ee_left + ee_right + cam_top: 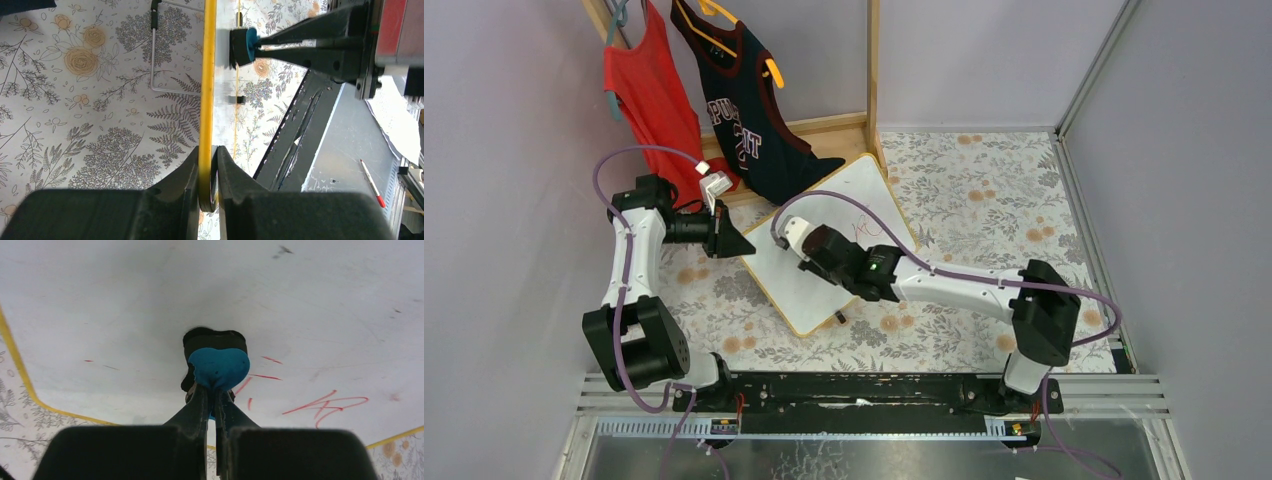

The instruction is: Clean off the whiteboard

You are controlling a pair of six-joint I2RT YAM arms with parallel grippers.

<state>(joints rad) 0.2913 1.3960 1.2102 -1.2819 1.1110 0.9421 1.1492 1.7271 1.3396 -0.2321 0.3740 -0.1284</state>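
Your right gripper [214,394] pinches a small blue-and-black eraser [219,367] against the white, yellow-framed whiteboard [125,305], beside its red handwritten marks [327,405]. Your left gripper [208,156] clamps the whiteboard's edge.

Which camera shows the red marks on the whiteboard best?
Right wrist: the red marks sit close and sharp on the whiteboard face, beside the blue eraser. Top external shows them only as a faint scribble; left wrist sees the board edge-on, marks hidden.
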